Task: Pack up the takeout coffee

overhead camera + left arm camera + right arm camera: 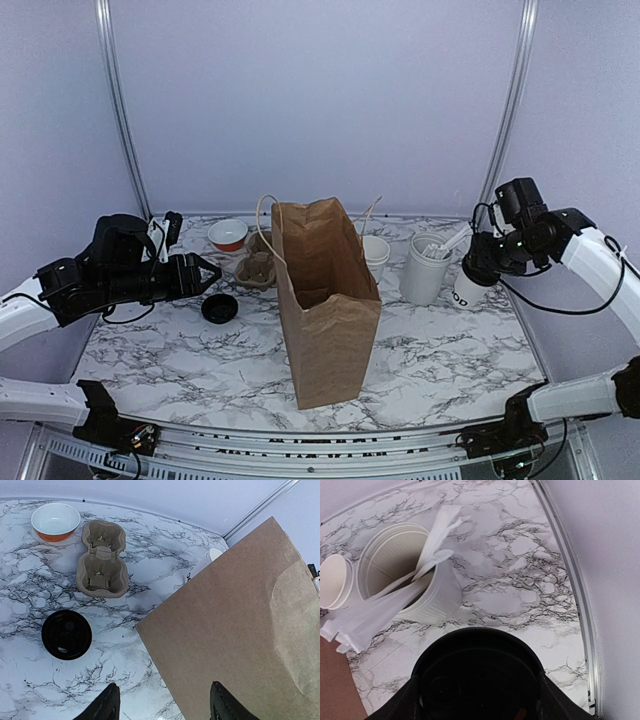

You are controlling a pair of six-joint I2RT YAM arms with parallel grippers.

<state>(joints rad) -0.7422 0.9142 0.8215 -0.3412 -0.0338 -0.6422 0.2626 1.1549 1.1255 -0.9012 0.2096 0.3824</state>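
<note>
Right gripper (476, 685) clasps the white cup (464, 292) at the paper bag's (325, 300) 3 o'clock. Its lid (477, 660) hides the cup body from the wrist view, and the lettering is partly cut off. Left gripper (164, 690) is released and empty, with 1 loose black lid (66, 634) at its 10 o'clock.

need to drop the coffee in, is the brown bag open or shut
Open. The top external view shows the brown bag upright, its top edges spread apart and both handles sticking up.

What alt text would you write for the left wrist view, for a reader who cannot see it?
A brown paper bag fills the right side, standing on a marble table. Left of it lie a black lid, a cardboard cup carrier and an orange bowl.
</note>
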